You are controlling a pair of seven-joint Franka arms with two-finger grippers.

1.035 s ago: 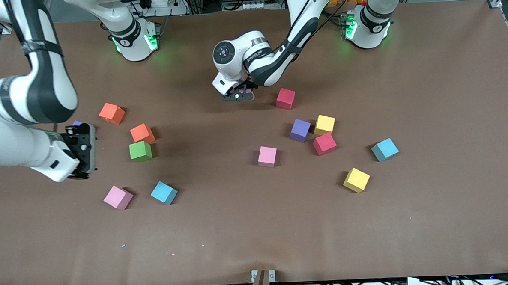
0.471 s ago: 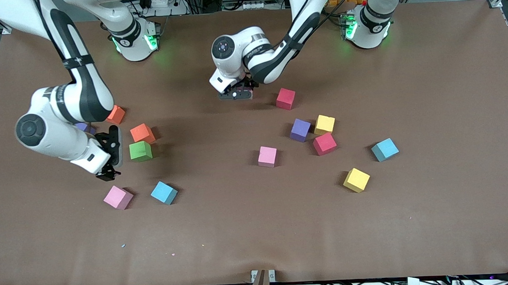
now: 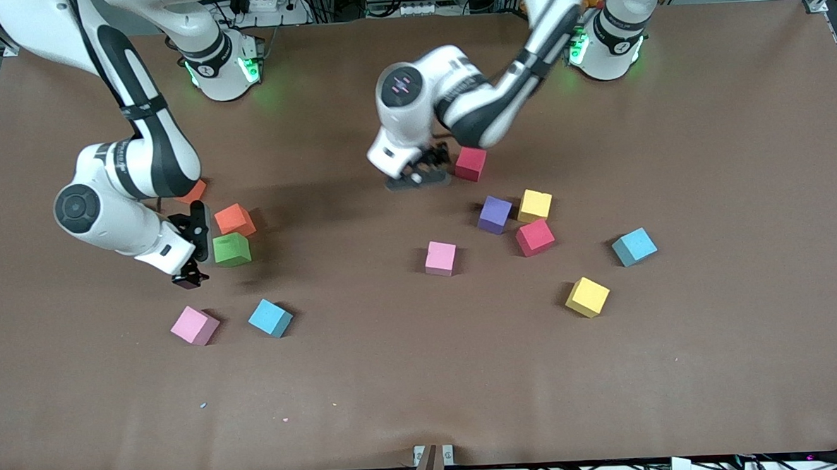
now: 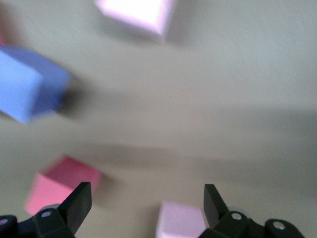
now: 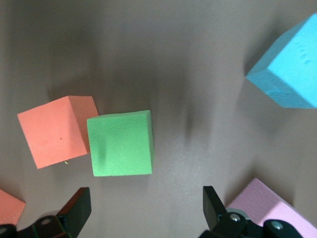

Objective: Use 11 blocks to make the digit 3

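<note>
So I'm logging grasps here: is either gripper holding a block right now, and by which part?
Nothing is held. The left gripper is open beside the red block; the right gripper is open by the green block, touching neither.

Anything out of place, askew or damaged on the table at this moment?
No damage or spills. The blocks lie scattered at mixed angles with no digit formed; the green block touches an orange block. The right claw and the left claw are open and empty.

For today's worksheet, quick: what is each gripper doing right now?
Left gripper: open, empty, beside the red block.
Right gripper: open, empty, beside the green block.
</note>
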